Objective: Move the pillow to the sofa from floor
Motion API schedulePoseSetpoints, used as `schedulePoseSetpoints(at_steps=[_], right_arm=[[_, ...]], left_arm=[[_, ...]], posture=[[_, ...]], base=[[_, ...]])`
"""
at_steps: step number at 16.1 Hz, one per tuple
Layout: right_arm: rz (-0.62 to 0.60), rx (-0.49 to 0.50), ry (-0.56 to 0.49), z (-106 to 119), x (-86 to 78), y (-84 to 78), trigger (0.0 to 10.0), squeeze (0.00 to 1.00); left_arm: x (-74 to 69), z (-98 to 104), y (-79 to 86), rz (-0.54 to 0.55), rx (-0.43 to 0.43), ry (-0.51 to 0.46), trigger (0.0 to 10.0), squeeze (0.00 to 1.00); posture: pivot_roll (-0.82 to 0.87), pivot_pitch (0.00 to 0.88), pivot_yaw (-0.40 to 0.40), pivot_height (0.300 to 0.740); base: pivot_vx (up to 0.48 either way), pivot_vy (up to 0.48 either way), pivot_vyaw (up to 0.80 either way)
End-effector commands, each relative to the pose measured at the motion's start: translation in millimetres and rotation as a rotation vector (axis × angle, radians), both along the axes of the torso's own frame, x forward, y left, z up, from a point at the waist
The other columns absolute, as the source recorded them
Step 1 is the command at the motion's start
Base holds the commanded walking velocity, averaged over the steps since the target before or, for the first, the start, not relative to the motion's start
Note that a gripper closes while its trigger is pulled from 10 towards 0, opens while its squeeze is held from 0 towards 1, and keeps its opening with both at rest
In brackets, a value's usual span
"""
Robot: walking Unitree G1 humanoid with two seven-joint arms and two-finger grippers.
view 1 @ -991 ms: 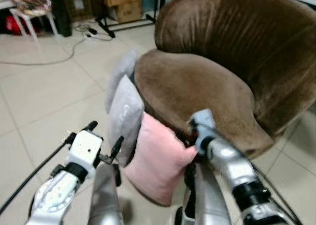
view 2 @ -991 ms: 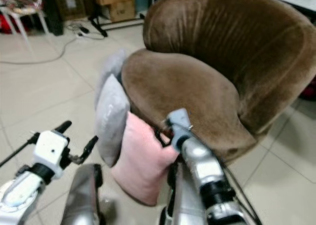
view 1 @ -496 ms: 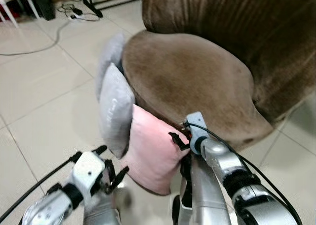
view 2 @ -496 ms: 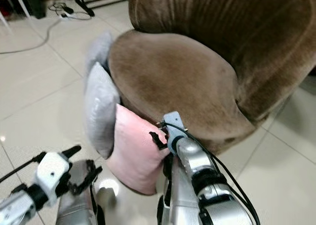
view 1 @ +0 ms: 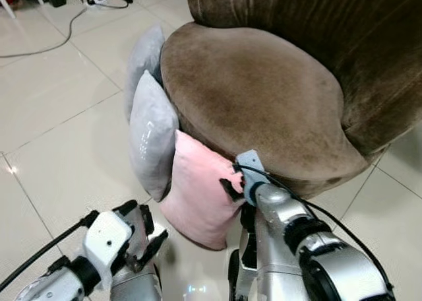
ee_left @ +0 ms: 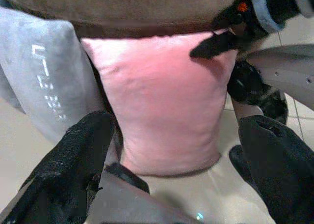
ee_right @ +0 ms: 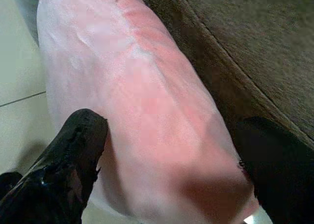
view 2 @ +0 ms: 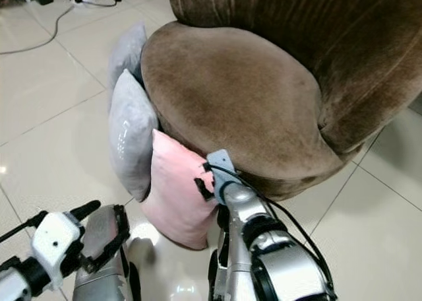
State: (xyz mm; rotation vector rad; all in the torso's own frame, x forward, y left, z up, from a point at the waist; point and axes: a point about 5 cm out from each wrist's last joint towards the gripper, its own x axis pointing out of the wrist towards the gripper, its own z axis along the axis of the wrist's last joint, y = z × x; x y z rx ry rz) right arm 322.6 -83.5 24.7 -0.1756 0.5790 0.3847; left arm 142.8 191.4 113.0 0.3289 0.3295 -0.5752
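Pink pillow against sofa: soft, light (will sag). Right gripper spread astride its top corner, unclosed; left gripper released.

The right silver arm reaches forward, its right gripper spread wide, one black finger on each side of a soft pink square pillow. Near left, the left gripper hangs low with its fingers parted.

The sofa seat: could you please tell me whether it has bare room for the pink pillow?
Yes: the sofa seat is bare up to its backrest. It is crowded below its front edge, where the pink pillow and two grey pillows lean.
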Motion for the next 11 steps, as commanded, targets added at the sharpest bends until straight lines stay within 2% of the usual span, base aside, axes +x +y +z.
schedulePoseSetpoints(at_steps=[1,3,4,5,6,11], right_arm=[[-0.009,-0.008,0.022,-5.2,-3.8,-0.4,10.0,0.00],[0.018,-0.042,0.044,-11.2,-9.2,3.9,9.9,0.00],[0.022,-0.058,0.057,-14.0,-11.6,4.8,4.5,0.00],[0.017,-0.060,0.058,-14.2,-11.7,4.8,1.4,0.00],[0.009,-0.051,0.059,-14.3,-11.7,5.5,0.0,0.00],[0.022,-0.034,0.049,-13.4,-11.7,8.3,0.0,0.00]], left_arm=[[-3.4,1.5,1.4,-0.003,0.002,0.015,10.0,0.54],[-6.5,2.0,2.1,-0.006,0.007,0.026,10.0,0.54],[-7.3,2.3,1.9,-0.007,0.007,0.029,10.0,0.54],[-7.4,2.3,1.6,-0.008,0.007,0.030,10.0,0.54],[-7.6,2.5,1.3,-0.011,0.007,0.033,10.0,0.54],[-12.0,0.3,1.8,-0.047,-0.002,0.085,10.0,0.54]], posture=[[0.19,0.243,-0.075,0.500],[0.19,0.238,-0.075,0.500],[0.19,0.236,-0.074,0.500],[0.19,0.235,-0.074,0.500],[0.19,0.234,-0.074,0.500],[0.19,0.225,-0.074,0.500]], base=[[0.000,0.000,0.00],[0.000,0.000,0.00],[0.000,0.000,0.00],[0.000,0.000,0.00],[0.000,0.000,0.00],[0.000,0.000,0.00]])
